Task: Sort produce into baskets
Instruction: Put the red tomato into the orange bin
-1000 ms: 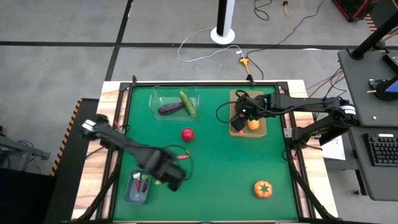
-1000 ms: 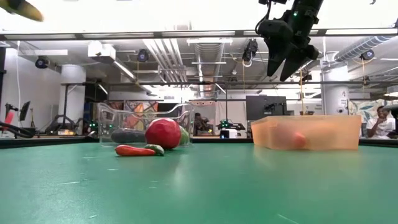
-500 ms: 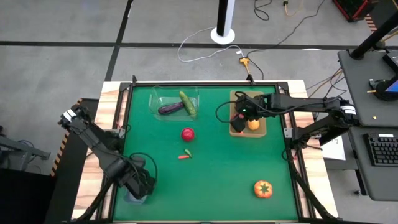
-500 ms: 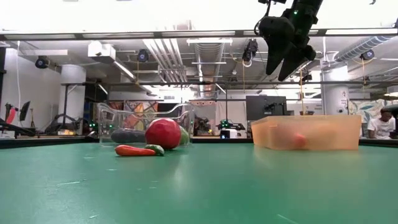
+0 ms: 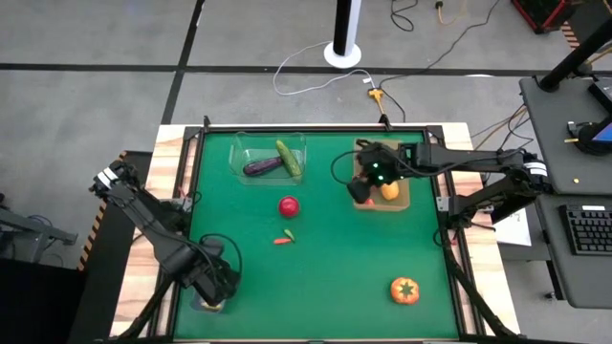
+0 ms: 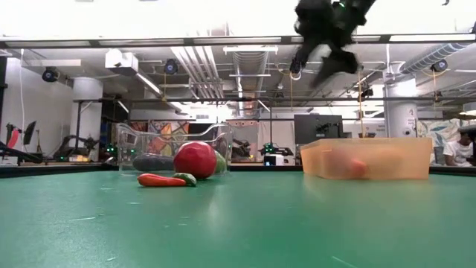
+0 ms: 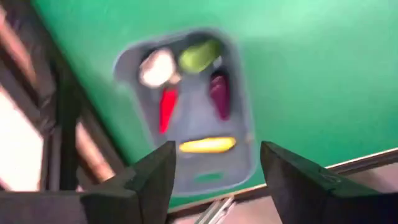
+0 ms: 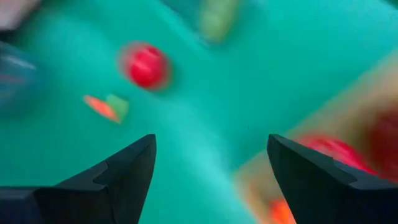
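Tub (image 7: pixel 186 112) beneath left end effector (image 7: pixel 217 168).

A green mat (image 5: pixel 335 277) is covering the surface. At the upper left, the clear tub (image 5: pixel 270 145) is showing a purple eggplant (image 5: pixel 260 167) and a green cucumber (image 5: pixel 288 158). A red round fruit (image 5: pixel 288 205) is glowing mid-frame, above a small red chilli (image 5: pixel 281 241) and a green one (image 5: pixel 290 234). An orange tomato (image 5: pixel 404 290) with a green top is sitting lower right. The tan tray (image 5: pixel 405 199) is showing an orange fruit (image 5: pixel 389 191). In the left wrist view, the bluish-grey tub (image 7: pixel 242 149) is showing yellow (image 7: pixel 207 145), red (image 7: pixel 166 107), purple (image 7: pixel 219 95), green (image 7: pixel 199 55) and whitish (image 7: pixel 156 66) pieces.
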